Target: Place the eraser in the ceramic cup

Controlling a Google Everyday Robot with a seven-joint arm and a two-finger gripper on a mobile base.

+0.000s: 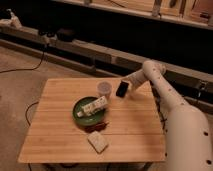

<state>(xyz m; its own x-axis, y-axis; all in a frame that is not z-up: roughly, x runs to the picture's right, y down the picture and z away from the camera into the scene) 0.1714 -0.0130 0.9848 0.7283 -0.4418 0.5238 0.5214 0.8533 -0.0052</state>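
- We find the worktop (60,135) carrying a green plate (80,117) near its centre.
- The gripper (126,86) hangs by the far edge, fingers part open beside the eraser (121,90).
- The ceramic cup (104,89) stands just beside the eraser, near the far edge.
- We judge the eraser light and stiff; hold its flat faces.
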